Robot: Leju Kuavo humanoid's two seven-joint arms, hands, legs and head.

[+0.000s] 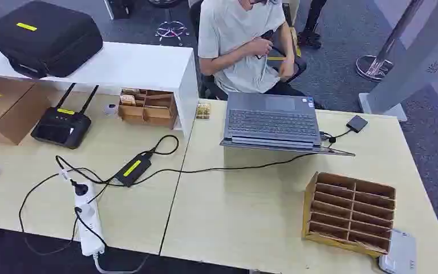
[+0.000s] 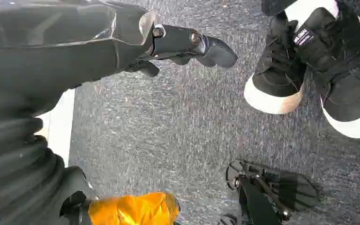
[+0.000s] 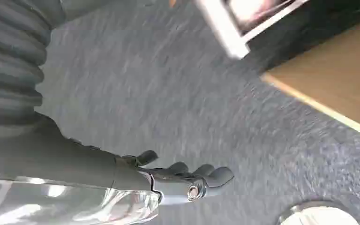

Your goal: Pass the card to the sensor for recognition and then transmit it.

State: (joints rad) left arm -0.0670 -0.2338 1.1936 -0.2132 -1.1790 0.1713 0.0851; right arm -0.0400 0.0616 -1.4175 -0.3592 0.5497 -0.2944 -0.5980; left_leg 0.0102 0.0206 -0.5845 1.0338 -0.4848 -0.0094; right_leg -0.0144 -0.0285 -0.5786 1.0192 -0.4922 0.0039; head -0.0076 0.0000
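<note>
Both hands, left hand (image 2: 187, 44) and right hand (image 3: 183, 180), hang loosely spread and hold nothing above speckled grey carpet (image 3: 178, 108), while overhead a slotted cardboard organizer (image 1: 351, 212) sits beside a flat grey sensor (image 1: 399, 255); card undiscernible.

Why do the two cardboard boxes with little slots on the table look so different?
The cardboard organizer near the table's front right looks empty and has many narrow slots in two columns; the smaller cardboard box tucked beside the white shelf has fewer, wider sections with small items inside. The organizer leans back with its slots facing up; the small box opens upward too. Both are brown cardboard and stand on the table.
</note>
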